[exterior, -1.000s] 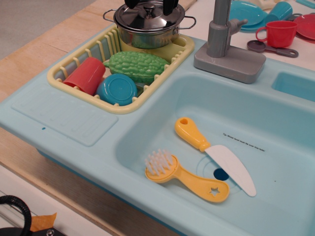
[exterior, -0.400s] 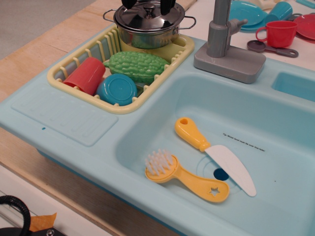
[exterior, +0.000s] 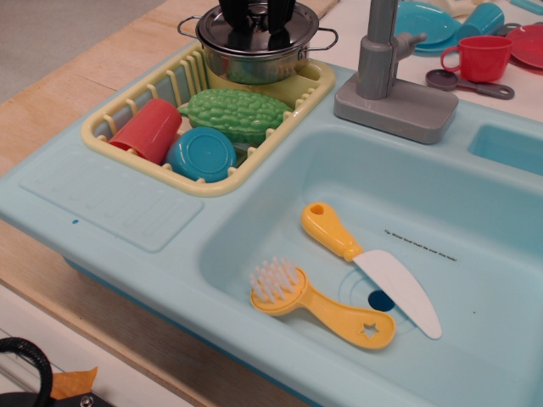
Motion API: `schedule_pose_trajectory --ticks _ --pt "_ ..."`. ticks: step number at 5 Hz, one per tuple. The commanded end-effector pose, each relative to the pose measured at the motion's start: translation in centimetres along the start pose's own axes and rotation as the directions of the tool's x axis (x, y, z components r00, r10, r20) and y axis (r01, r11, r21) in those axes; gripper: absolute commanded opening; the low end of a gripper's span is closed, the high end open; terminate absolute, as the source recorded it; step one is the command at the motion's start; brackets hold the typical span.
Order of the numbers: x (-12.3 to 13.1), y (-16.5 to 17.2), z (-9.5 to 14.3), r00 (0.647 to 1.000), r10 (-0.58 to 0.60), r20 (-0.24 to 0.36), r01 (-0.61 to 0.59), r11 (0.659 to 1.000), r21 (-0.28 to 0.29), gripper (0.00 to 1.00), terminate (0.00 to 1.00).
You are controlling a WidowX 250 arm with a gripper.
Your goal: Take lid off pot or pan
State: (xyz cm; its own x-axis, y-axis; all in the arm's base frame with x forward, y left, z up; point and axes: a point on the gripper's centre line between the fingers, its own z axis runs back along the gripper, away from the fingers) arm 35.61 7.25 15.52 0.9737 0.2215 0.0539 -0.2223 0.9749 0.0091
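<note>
The shiny steel pot (exterior: 254, 64) stands at the far end of a yellow dish rack (exterior: 204, 188), with its wire loop handles out to the sides. The steel lid (exterior: 219, 34) sits on the pot. My gripper (exterior: 259, 24) comes down from the top edge. Its black fingers (exterior: 239, 19) rest on the middle of the lid, drawn in close on either side of the knob, which shows between them. The lid lies flat on the pot.
In the rack lie a red cup (exterior: 148, 130), a blue cup (exterior: 202, 154) and a green gourd (exterior: 236, 114). A grey faucet (exterior: 382, 59) stands right of the pot. The sink basin holds a yellow knife (exterior: 373, 267) and a brush (exterior: 314, 303). A red mug (exterior: 479, 58) stands at the back right.
My fingers were spread wide above the lid's rim. They have come down onto the lid and drawn in around the knob, which still shows between them. Pot and lid have not moved.
</note>
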Motion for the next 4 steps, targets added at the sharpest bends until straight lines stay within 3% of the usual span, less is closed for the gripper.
schedule_pose_trajectory --ticks 1,3,4 --pt "0.2 0.4 1.5 0.999 0.018 0.037 -0.018 1.0 0.009 0.0 0.0" --pt "-2.2 -0.6 5.7 0.992 0.109 0.057 -0.115 0.988 0.103 0.0 0.0" --pt "-4.1 -0.4 6.1 0.977 0.201 0.066 -0.208 0.971 0.117 0.0 0.0"
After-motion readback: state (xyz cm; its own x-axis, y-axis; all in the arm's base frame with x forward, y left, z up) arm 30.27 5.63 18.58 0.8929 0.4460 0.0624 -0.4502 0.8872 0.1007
